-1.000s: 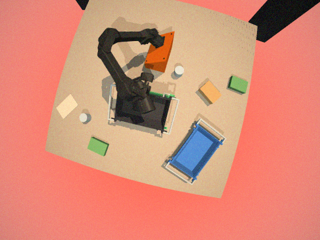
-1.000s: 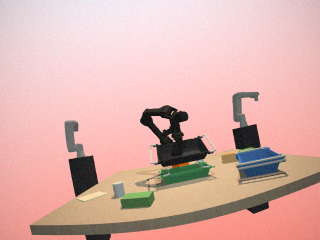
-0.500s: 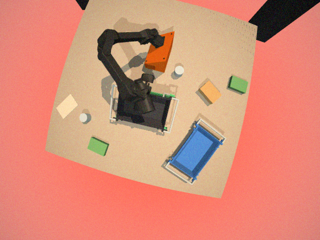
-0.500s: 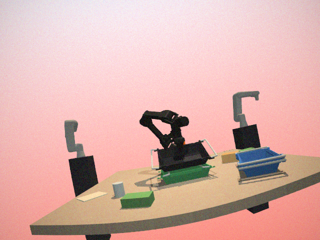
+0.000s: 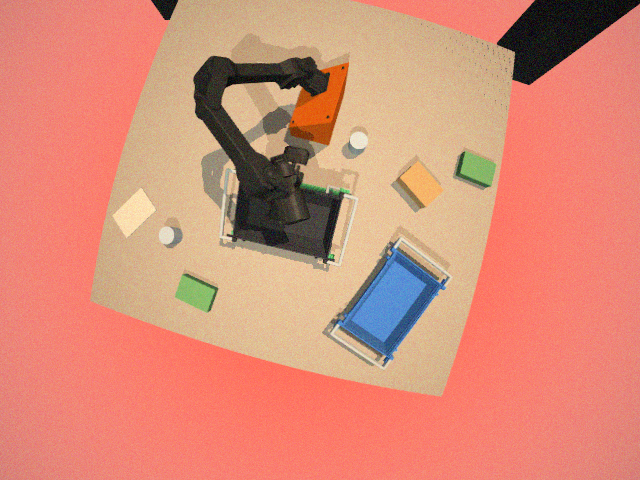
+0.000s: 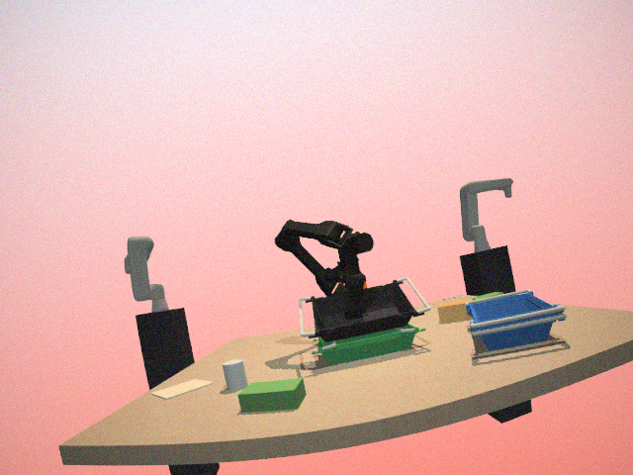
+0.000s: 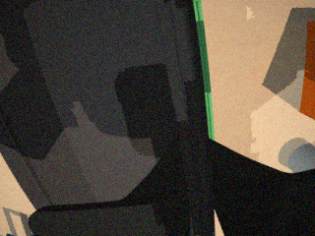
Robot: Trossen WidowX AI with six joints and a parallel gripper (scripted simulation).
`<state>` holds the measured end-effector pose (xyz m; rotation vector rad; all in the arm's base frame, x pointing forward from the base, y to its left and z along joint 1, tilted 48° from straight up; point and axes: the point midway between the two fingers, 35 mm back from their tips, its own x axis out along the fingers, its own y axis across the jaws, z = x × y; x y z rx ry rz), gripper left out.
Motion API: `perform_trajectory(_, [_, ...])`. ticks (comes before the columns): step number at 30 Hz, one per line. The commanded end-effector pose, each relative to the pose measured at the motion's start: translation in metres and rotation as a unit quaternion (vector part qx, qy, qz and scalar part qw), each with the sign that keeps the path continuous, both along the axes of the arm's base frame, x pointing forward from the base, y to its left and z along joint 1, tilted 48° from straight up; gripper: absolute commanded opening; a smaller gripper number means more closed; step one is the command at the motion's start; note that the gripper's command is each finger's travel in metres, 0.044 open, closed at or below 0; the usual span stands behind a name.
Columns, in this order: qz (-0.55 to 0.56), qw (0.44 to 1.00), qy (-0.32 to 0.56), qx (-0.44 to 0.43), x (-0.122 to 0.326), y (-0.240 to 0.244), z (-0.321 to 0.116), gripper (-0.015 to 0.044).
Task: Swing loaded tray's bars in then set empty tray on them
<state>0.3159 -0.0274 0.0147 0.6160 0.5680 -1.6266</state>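
The black empty tray (image 5: 315, 217) (image 6: 370, 326) (image 7: 94, 39) is held over the green tray (image 5: 320, 187) (image 6: 369, 349) (image 7: 206, 64), roughly lined up and nearly level. Its underside is close to the green tray's top; whether they touch I cannot tell. Its own white bars stand out past its ends. My gripper (image 6: 354, 295) (image 7: 188, 142) is shut on the black tray's long wall; its fingertips are hard to make out. Short white pieces of the green tray's bars show at its top edge in the exterior view, mostly covered. The green tray's load is hidden.
A blue tray (image 5: 391, 299) (image 6: 516, 334) stands to the right. Green blocks (image 5: 196, 292) (image 5: 476, 169), an orange block (image 5: 421, 184), white cylinders (image 5: 358, 140) (image 5: 166, 235) and a cream plate (image 5: 134, 212) lie around. The orange base block (image 5: 320, 111) is behind the trays.
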Motion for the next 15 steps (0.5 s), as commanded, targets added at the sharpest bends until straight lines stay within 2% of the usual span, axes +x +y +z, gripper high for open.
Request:
perform_trajectory(1, [0.002,1.0,-0.005,-0.001,-0.001,-0.001,0.0,0.0])
perform_trajectory(15, [0.002,1.0,-0.004,-0.002,-0.011,-0.009,-0.009,0.0])
